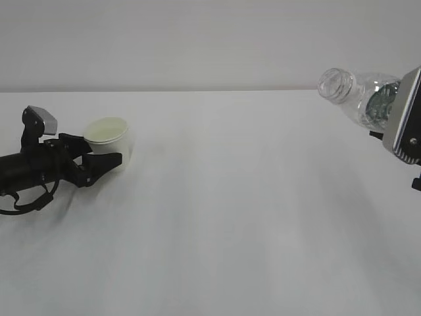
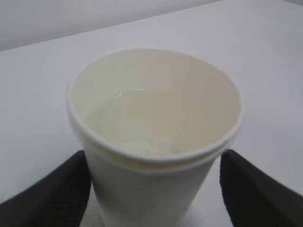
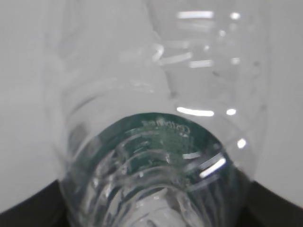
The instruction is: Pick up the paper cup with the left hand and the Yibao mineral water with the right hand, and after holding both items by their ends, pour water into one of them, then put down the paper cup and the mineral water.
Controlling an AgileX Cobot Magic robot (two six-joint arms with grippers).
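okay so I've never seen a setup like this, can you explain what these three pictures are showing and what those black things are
This is a two-armed robot at a white table. One picture looks across the table from outside; the other two come from cameras on each wrist. The black shapes are gripper fingers. The left gripper sits around a paper cup standing on the table, fingers either side, seemingly not squeezing. There seems to be liquid in the cup. The right gripper holds a clear capless water bottle in the air, tilted with its mouth toward the cup.
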